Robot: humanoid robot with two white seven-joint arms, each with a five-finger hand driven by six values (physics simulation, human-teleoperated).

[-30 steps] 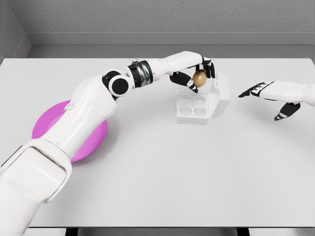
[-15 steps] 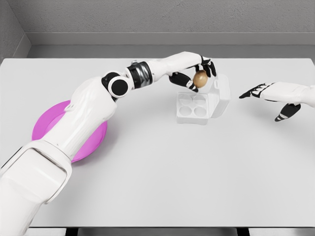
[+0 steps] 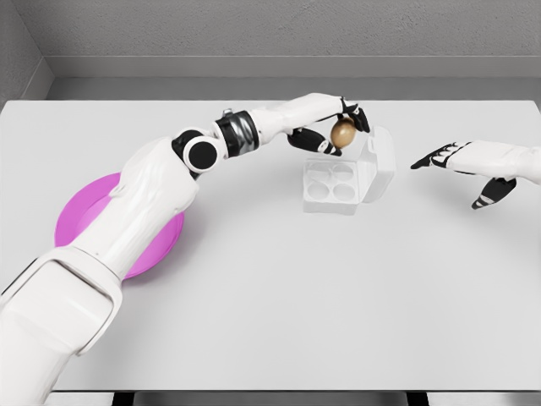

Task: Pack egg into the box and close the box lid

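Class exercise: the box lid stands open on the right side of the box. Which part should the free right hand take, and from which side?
Judging by its pose, take the lid by its raised free edge, from the right: it stands upright beside the box, facing the open right hand.

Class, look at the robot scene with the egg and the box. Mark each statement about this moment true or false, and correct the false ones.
1. The left hand holds the egg above the box. True.
2. The box lid is shut. False: it stands open on the box's right side.
3. The right hand grips the lid. False: it is off to the right, apart from it, holding nothing.
4. A pink plate lies at the table's left. True.
5. Eggs fill the box. False: its cups show empty.
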